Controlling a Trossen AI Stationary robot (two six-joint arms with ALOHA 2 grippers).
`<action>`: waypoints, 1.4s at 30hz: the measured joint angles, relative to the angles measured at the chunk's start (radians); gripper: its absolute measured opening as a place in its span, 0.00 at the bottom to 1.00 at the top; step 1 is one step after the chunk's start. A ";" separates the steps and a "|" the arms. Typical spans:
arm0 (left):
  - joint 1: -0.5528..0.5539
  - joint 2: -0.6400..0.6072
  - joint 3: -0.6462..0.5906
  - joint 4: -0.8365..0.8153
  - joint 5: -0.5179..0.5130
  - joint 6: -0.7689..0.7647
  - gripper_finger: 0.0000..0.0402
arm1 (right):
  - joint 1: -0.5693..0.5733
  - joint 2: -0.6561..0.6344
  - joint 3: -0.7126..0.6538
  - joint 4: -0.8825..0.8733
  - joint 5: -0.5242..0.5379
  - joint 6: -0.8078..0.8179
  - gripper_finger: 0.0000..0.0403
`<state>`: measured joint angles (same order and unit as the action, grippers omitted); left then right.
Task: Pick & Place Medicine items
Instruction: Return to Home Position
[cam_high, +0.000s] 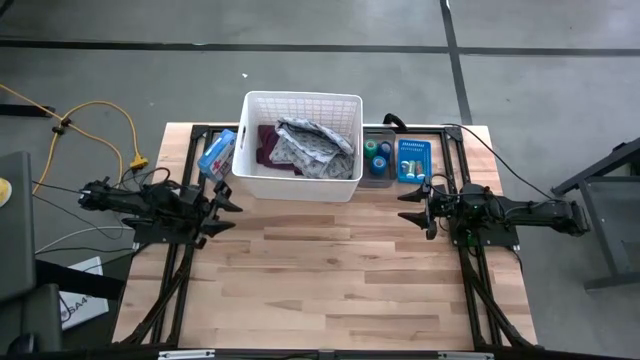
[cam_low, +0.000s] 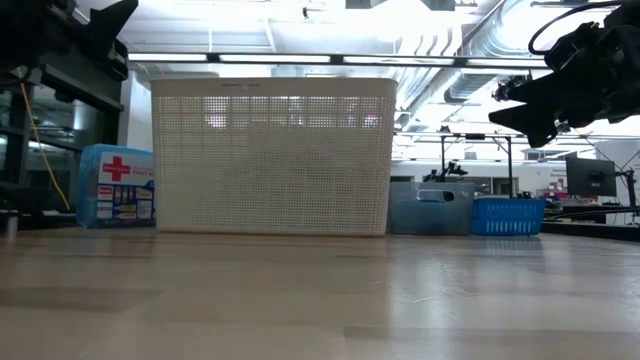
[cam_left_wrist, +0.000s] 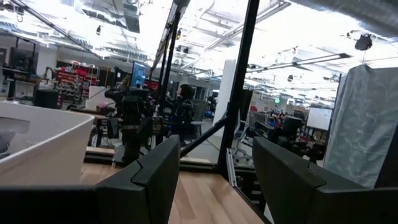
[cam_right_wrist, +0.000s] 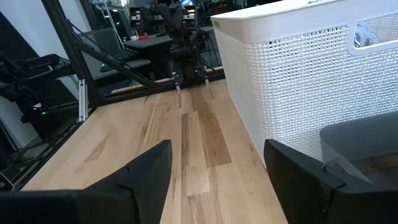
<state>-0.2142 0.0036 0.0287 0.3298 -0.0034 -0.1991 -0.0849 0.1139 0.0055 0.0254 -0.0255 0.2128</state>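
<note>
Sitting in the grey bin (cam_high: 377, 178): green and blue tape rolls (cam_high: 377, 154), between white laundry bin (cam_high: 295, 188) and blue bin (cam_high: 413, 181), at the table (cam_high: 330, 270) far edge. Left gripper (cam_high: 230, 207) and right gripper (cam_high: 405, 206) hang at different heights on either side, fingers spread wide, nothing held.

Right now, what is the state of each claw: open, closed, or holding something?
Left claw: open, holding nothing.
Right claw: open, holding nothing.
</note>
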 joint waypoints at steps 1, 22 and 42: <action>0.000 0.000 -0.002 0.000 0.000 0.000 0.49 | 0.000 0.000 0.000 0.000 0.000 0.000 0.60; 0.000 0.000 -0.008 -0.202 -0.030 -0.045 0.49 | 0.000 0.000 0.000 0.000 0.000 0.000 0.60; 0.000 0.000 0.037 -0.423 -0.063 -0.072 0.49 | 0.000 0.000 0.000 0.000 0.000 0.000 0.60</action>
<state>-0.2138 0.0040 0.0658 -0.0929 -0.0664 -0.2709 -0.0850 0.1139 0.0051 0.0254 -0.0255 0.2127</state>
